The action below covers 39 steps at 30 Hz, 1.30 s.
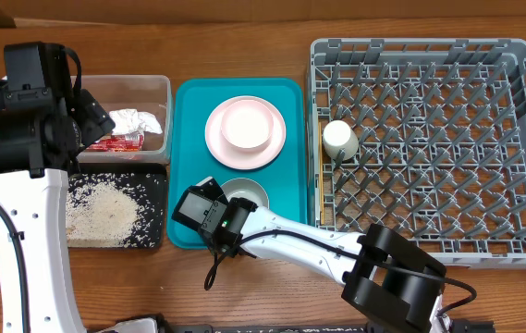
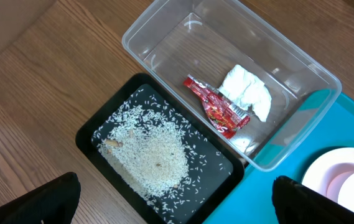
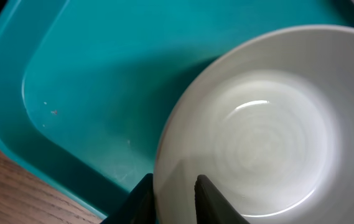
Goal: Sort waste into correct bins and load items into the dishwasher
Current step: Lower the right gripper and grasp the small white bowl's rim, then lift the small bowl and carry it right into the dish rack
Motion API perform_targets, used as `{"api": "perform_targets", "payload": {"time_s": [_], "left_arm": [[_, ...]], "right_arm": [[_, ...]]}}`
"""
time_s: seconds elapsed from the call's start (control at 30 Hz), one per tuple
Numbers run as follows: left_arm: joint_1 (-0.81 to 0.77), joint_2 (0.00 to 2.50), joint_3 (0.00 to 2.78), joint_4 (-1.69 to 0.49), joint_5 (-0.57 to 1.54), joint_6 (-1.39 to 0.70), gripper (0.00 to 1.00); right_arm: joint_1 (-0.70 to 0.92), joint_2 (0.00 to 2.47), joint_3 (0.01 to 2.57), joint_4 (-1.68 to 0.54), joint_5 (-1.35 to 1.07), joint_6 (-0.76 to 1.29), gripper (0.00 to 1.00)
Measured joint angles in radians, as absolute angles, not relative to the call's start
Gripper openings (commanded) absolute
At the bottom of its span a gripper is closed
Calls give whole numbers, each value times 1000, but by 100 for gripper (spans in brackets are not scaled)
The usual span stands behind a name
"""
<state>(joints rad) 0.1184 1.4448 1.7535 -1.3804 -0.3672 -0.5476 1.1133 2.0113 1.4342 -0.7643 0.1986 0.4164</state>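
Beside the napkin, red wrapper, its print illegible.

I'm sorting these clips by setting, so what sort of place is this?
Probably a lab tabletop mocked up as a dish-clearing station, not a real kitchen: a grey dish rack stands on a wooden table, and a tub and black tray hold sorted waste beside a teal tray.
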Motion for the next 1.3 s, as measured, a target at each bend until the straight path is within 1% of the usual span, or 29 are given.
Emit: {"api": "perform_targets", "payload": {"time_s": [0.13, 0.17, 0.23, 0.5, 0.53, 0.63, 0.77, 0.9, 1.0, 1.1, 1.2, 1.3], "left_arm": [[118, 1445, 1753, -1381, -367, -548, 100], [118, 1445, 1753, -1381, -367, -548, 100], [118, 1445, 1753, -1381, -367, -548, 100], [118, 1445, 1753, -1381, -367, -548, 100], [118, 1445, 1753, -1381, -367, -548, 100], [118, 1445, 1753, -1381, -367, -548, 100], [118, 1445, 1753, -1381, -367, -548, 100], [118, 1445, 1753, -1381, -367, -548, 100], [118, 1445, 1753, -1381, -367, -548, 100], [118, 1445, 1753, -1380, -367, -548, 100], [118, 1445, 1753, -1381, -367, -548, 100], [118, 1445, 1753, -1381, -367, -548, 100]], "right_arm": [[1113, 2011, 1434, -770, 199, 415, 23], [1113, 2011, 1434, -770, 199, 414, 20], [1113, 2011, 1434, -768, 199, 414, 19], [1113, 2011, 1434, -768, 199, 415, 19], [1113, 2011, 1434, -767, 199, 414, 18], [1113, 2011, 1434, -767, 199, 413, 4], [1113, 2007, 1434, -768, 206, 414, 4], [1113, 1971, 1463, -840, 197, 416, 4], [1110, 1905, 1528, -888, 183, 439, 4], [1085, 1757, 1589, -893, 163, 476, 4], [1009, 1573, 1620, -914, 99, 501, 4], [872, 1409, 1646, -992, -2, 505, 4]]}}
